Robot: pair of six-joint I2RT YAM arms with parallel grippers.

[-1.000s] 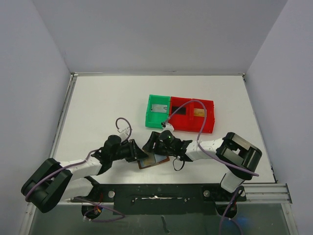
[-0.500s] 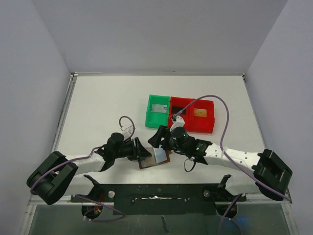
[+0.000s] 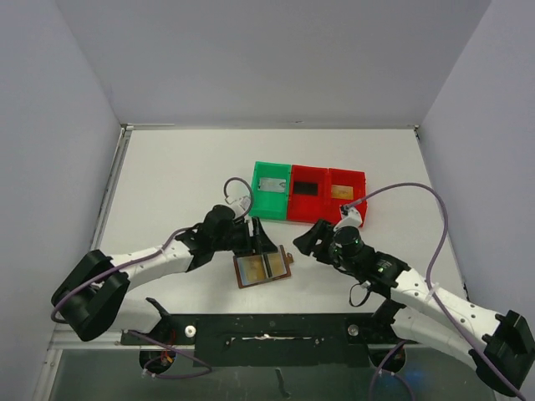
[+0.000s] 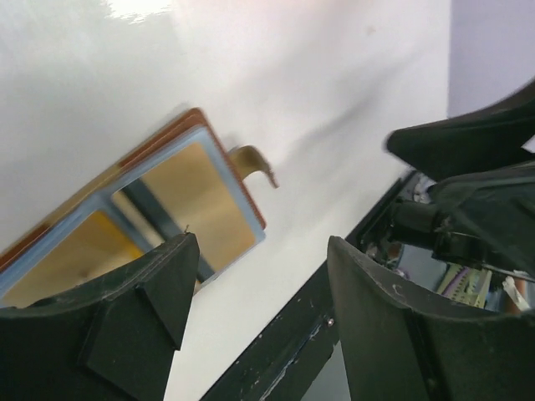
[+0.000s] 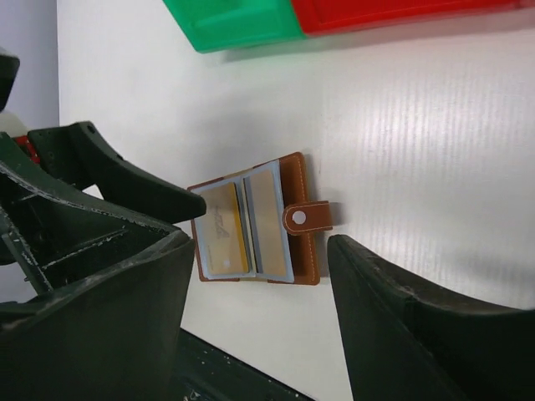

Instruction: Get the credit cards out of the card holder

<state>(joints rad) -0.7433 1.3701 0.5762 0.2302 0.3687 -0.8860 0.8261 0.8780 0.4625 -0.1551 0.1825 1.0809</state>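
The card holder (image 3: 263, 269) lies open and flat near the table's front edge, grey-blue lining up and brown tab (image 5: 308, 217) to its right. A golden card (image 5: 219, 231) shows in its left pocket; the right pocket (image 4: 201, 196) looks tan. A pale grey card (image 3: 269, 185) lies in the green tray. A black card (image 3: 307, 188) and a golden-orange card (image 3: 340, 192) lie in the red tray. My left gripper (image 3: 261, 241) hangs open just above the holder's far edge, holding nothing. My right gripper (image 3: 308, 238) is open to the holder's right, clear of it.
The green tray (image 3: 256, 200) and the red tray (image 3: 361, 209) stand joined at mid-table, behind the holder. A black metal rail (image 3: 267, 327) runs along the near edge, just in front of the holder. White walls close in the table on three sides.
Both grippers have let go of the card holder and drawn back from it. The left one opened wide and shifted up and right. The right arm swung off to the right.
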